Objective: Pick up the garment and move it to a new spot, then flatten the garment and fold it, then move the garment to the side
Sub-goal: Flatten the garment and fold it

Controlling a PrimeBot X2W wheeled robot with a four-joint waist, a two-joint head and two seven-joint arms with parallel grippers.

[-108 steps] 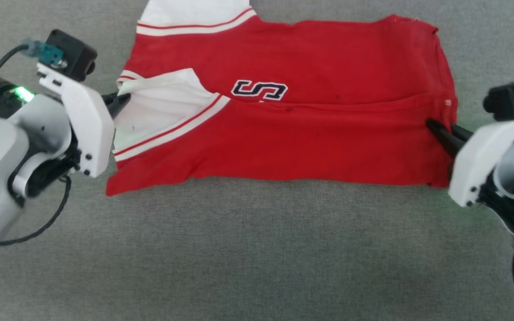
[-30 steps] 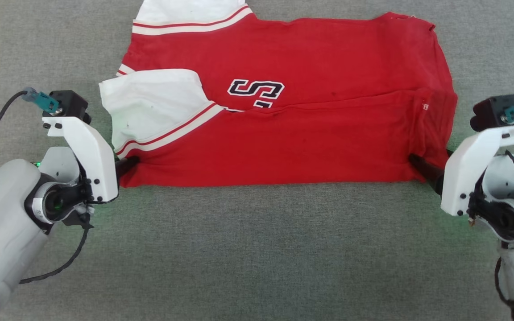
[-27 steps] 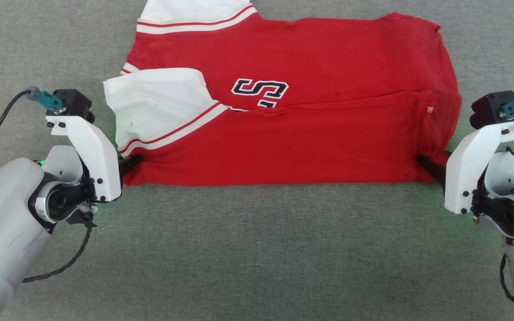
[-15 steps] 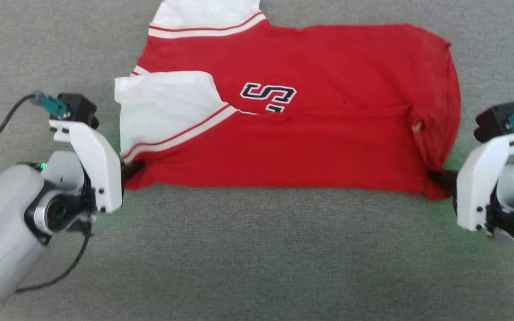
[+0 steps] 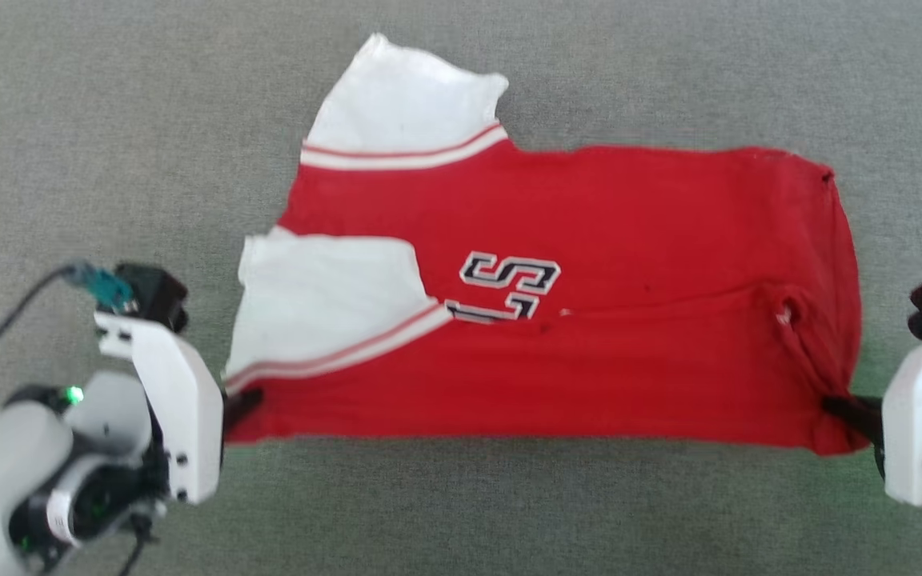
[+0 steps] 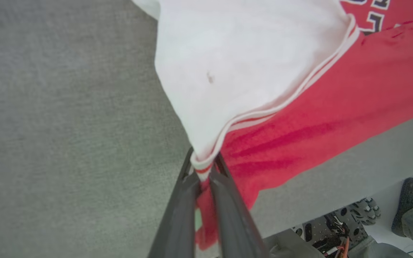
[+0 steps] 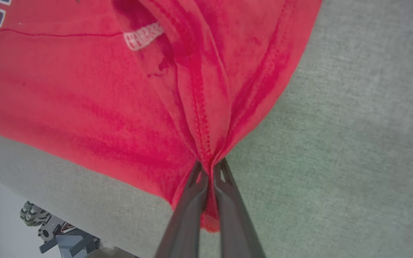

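Garment (image 5: pixel 589 376) spread on a grey cloth surface (image 5: pixel 461 512), seen from the head. The red body lies folded lengthwise, and its near edge runs almost straight from one gripper to the other. One white sleeve (image 5: pixel 325 304) rests on the red front at the left. A second sleeve (image 5: pixel 405 88) juts out at the far left corner. A dark letter print (image 5: pixel 509 280) sits near the middle, its lower part tucked under the fold line.

Left gripper (image 5: pixel 241 400): jaws pressed together on the near left corner of the garment. In the left wrist view the gripper (image 6: pixel 203 165) pinches the striped hem of the sleeve together with the red cloth beneath it. Its fingers (image 6: pixel 177 215) are nearly touching, and the garment (image 6: pixel 317 107) fans away from them in shallow creases.

Right gripper (image 5: pixel 837 406): jaws likewise clamped, on the near right corner. In the right wrist view the gripper (image 7: pixel 210 166) holds a stitched red seam, and pleats in the garment (image 7: pixel 66 89) converge on the fingers (image 7: pixel 188 208). A small white label (image 7: pixel 143 36) shows in a fold beyond them.

Past the surface's edge, in the left wrist view, a person's dark shoe (image 6: pixel 407 200) stands on pale floor.
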